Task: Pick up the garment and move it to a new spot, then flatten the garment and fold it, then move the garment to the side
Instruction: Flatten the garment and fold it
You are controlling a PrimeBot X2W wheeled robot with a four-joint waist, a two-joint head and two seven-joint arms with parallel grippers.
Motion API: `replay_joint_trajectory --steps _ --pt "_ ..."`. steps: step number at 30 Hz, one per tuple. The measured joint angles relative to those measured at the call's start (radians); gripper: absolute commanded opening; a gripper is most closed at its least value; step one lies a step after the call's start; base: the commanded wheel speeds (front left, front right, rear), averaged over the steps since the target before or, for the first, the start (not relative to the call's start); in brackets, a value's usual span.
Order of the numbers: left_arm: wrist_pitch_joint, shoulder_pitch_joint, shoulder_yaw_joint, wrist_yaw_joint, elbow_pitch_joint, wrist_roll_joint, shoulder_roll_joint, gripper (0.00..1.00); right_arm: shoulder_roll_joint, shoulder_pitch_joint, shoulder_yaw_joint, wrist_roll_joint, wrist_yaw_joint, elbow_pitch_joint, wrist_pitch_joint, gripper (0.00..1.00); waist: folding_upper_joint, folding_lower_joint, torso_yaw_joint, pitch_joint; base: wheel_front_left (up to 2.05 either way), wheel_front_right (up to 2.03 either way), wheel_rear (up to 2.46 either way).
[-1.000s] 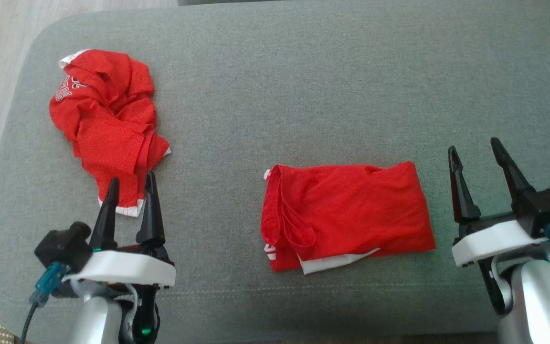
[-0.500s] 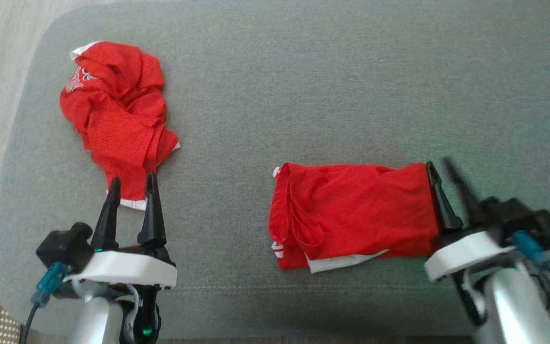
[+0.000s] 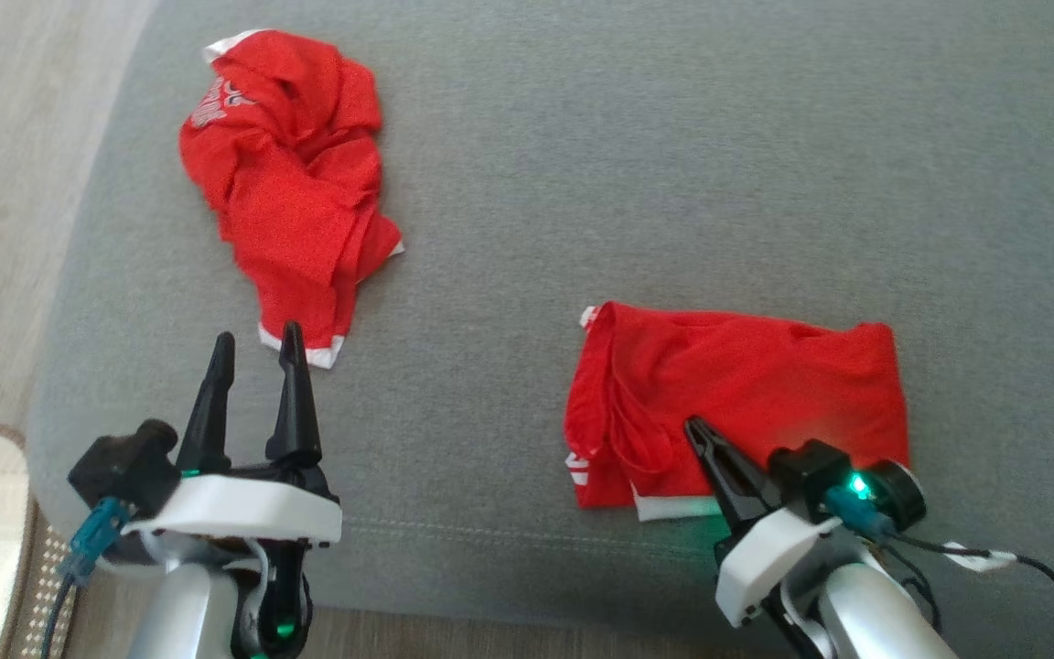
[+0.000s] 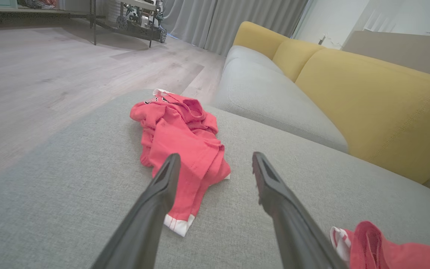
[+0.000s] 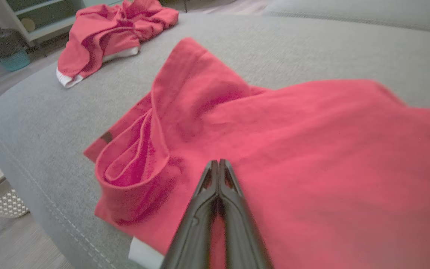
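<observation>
Two shut fingers of the right gripper (image 3: pixel 690 424) are resting on the folded red garment (image 3: pixel 765 384) on the grey cushion (image 3: pixel 582 137); sliding it aside likely needs steady downward pressure; the left gripper (image 3: pixel 258 331) is hovering open.

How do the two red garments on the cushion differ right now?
The far-left garment lies crumpled in an uneven heap; the near-right garment is folded into a rough rectangle. The open left hand points toward the far-left garment's hem, while the shut right hand has its tips over the near-right garment. Both are red with white trim and lie on the grey cushion.
</observation>
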Motion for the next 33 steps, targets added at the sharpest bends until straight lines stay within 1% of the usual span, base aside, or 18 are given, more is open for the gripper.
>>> replay_joint_trajectory --steps 5,10,14,16,18,21,24,28,30,33 --pt "0.000 -0.003 0.005 0.000 -0.011 0.000 0.000 1.00 -0.004 -0.051 0.073 0.035 0.000 0.081 0.000 0.00 0.0000 0.0000 0.029 0.005 0.00 0.00 0.00" --pt "0.000 -0.003 0.007 0.000 -0.011 0.000 0.000 1.00 -0.005 -0.076 0.211 0.123 0.000 0.102 0.000 0.00 0.0000 0.0000 0.040 0.004 0.00 0.00 0.00" --pt "0.000 -0.003 0.008 0.000 -0.011 0.000 0.000 1.00 -0.028 -0.098 0.349 0.181 0.000 0.114 0.000 0.00 0.0000 0.0000 0.039 0.006 0.00 0.00 0.00" --pt "0.000 -0.003 0.008 0.000 -0.012 0.000 0.000 1.00 -0.056 -0.117 0.367 0.206 0.000 0.116 0.000 0.00 0.0000 0.0000 0.038 0.006 0.00 0.00 0.00" --pt "0.000 -0.003 0.010 0.000 -0.012 0.000 0.000 1.00 -0.082 -0.145 0.345 0.224 0.000 0.107 0.000 0.00 0.0000 0.0000 0.035 0.005 0.00 0.00 0.00" --pt "0.000 -0.003 0.012 0.001 -0.017 0.000 0.000 1.00 -0.103 -0.184 0.240 0.231 0.000 0.054 0.000 0.00 0.0000 0.0000 0.030 0.004 0.00 0.00 0.00" --pt "0.000 -0.003 0.012 0.001 -0.019 0.000 0.000 1.00 -0.103 -0.199 0.132 0.206 0.000 0.014 0.000 0.00 0.0000 0.0000 0.026 0.004 0.00 0.00 0.00" --pt "0.000 -0.003 0.010 0.001 -0.020 -0.001 0.000 1.00 -0.102 -0.185 -0.010 0.111 0.000 0.049 0.000 0.00 0.0000 0.0000 0.024 0.007 0.00 0.00 0.00" --pt "0.000 -0.003 0.010 0.001 -0.021 -0.009 0.000 1.00 -0.084 -0.171 -0.080 0.058 0.000 0.077 0.000 0.00 0.0000 0.0000 0.026 0.012 0.00 0.00 0.00" --pt "0.000 -0.004 0.010 0.001 -0.021 -0.009 0.000 1.00 -0.056 -0.163 -0.100 0.030 0.000 0.119 0.000 0.00 0.0000 0.0000 0.025 0.022 0.00 0.00 0.00"
